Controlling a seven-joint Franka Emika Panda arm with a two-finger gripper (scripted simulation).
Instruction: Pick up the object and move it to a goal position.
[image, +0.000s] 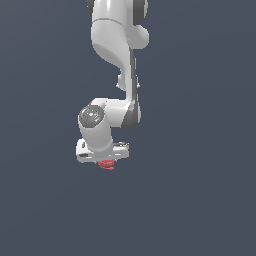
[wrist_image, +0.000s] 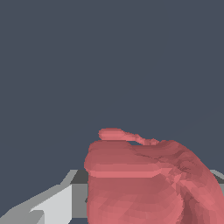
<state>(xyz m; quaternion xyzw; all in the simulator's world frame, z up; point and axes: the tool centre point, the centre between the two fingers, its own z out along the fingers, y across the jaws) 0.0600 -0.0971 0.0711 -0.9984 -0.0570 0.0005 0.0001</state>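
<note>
I am pinching the object (image: 106, 164) in my gripper (image: 105, 161), jaws pressed against its sides; it is sitting just under my palm, so I can carry it goalward.

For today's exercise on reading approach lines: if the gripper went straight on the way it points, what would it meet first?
The red object. It sits right at the gripper and fills the near wrist view. Whether the fingers already touch it cannot be told.
</note>
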